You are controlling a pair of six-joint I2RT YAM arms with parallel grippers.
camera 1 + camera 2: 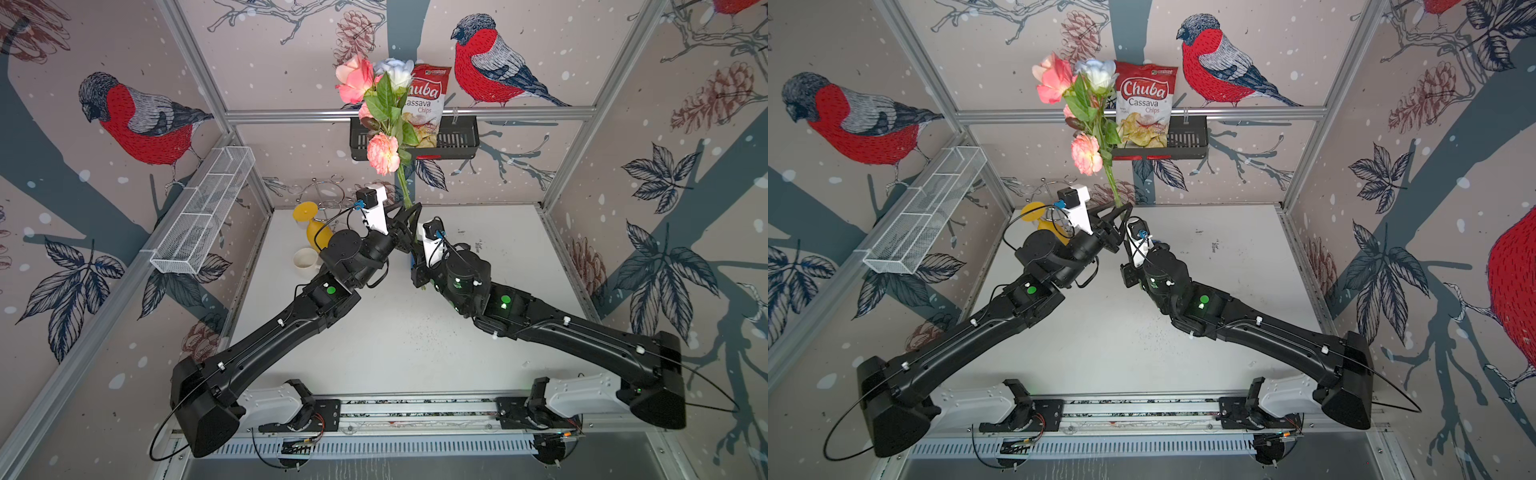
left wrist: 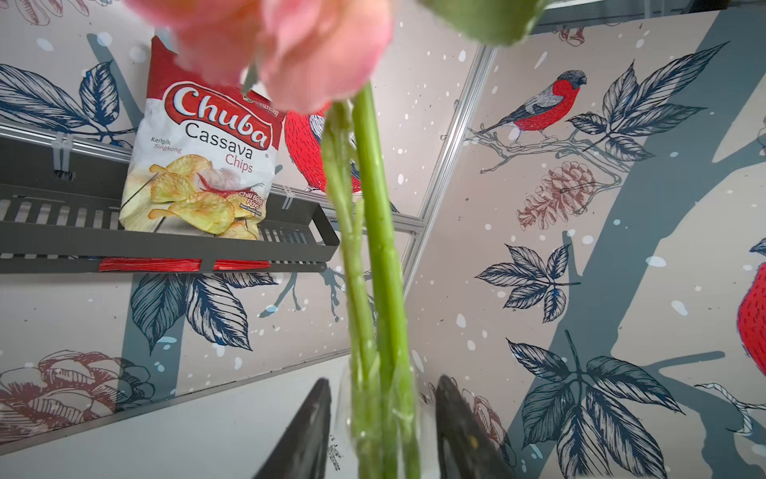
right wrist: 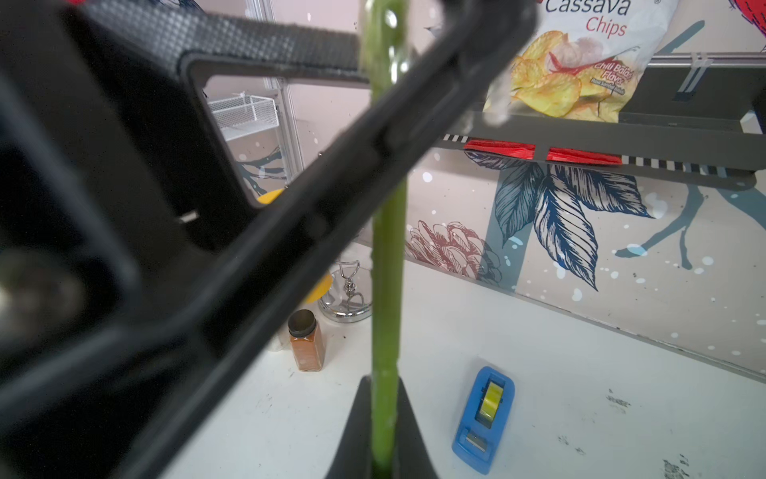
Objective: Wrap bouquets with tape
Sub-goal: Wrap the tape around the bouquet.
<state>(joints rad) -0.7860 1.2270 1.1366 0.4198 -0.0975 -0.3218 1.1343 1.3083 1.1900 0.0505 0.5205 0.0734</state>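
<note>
The bouquet (image 1: 384, 99) stands upright in the air over the back half of the worktop (image 1: 415, 340), blooms high. The right gripper (image 3: 383, 387) holds it low on its stems (image 2: 375, 249), jaws clamped tight on them. The left gripper (image 2: 384, 379) sits higher on the same stems with its jaws apart, one on each side, and the left wrist view shows a gap on both sides. A clear sheen surrounds the stems there; I cannot tell whether it is tape. The tape dispenser (image 3: 485, 419) lies flat on the worktop below the right wrist, nearer the back edge than the front and well apart from the spice jar (image 3: 306, 340).

The bunch looks top-heavy, so it would probably tip or drop if the right grip let go before the left one is firm. Left jaws closing off centre could push the thin stems apart or bend them instead of gathering them. Any sticky tape at that height may cling to the pads. The dispenser is loose and looks light, so pulling tape from it could drag it across the worktop.
</note>
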